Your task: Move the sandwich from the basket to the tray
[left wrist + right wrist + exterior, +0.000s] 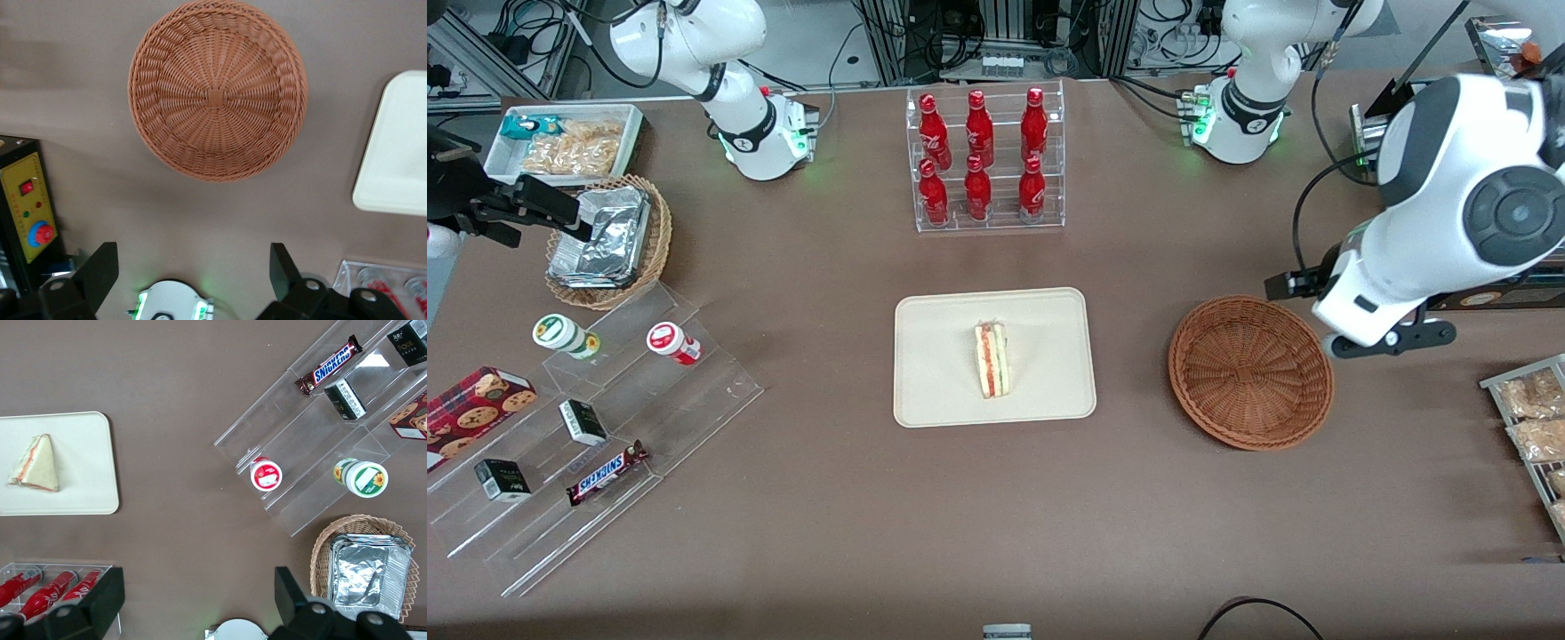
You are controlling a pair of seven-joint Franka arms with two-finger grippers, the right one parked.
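With the sandwich [991, 359] already lying on the tray [934, 391], well away from the gripper [193, 270], whose fingers stood apart and empty above the bare wicker basket [218, 90], the arm needed only to retreat without brushing either.

Even, bright overhead light is cast on the table [827, 533] — shadows are kept soft and faint. Mild glare is seen on the tray [400, 153]. The gripper [193, 267], raised above the table, is rendered slightly soft — its fingers spread apart.
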